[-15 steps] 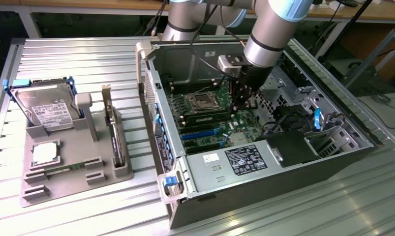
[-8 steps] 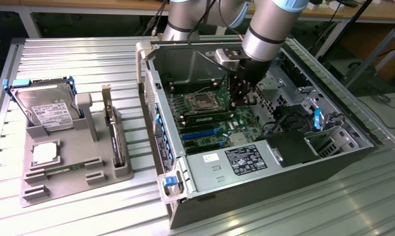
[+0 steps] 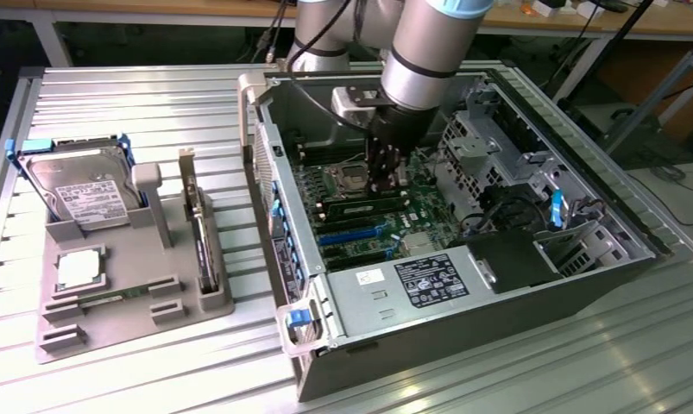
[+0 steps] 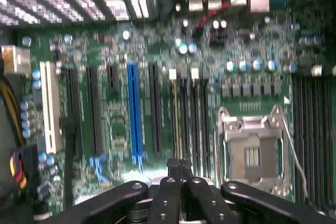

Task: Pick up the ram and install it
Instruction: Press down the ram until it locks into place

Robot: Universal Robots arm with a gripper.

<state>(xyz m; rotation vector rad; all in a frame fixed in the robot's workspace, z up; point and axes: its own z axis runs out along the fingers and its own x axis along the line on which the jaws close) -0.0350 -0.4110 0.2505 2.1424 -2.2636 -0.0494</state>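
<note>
The arm reaches down into the open computer case (image 3: 323, 336). My gripper (image 3: 382, 191) hangs over the motherboard (image 3: 421, 233), beside the processor socket (image 3: 349, 178). Its black fingers (image 4: 173, 182) are pressed together with nothing between them. A ram (image 3: 363, 210), a narrow green stick with dark chips, stands in a memory slot right under the fingertips; I cannot tell whether they touch it. In the wrist view the shut gripper (image 4: 179, 167) sits over the row of memory slots (image 4: 195, 119), with the socket (image 4: 252, 153) to one side.
On the exterior view's left, a grey tray (image 3: 128, 332) holds a hard drive (image 3: 84, 194), a square silver processor (image 3: 79, 269), a tall upright card (image 3: 197, 224) and a thin greenish stick (image 3: 102, 300). Drive cages and cables (image 3: 507, 207) crowd the case's right side.
</note>
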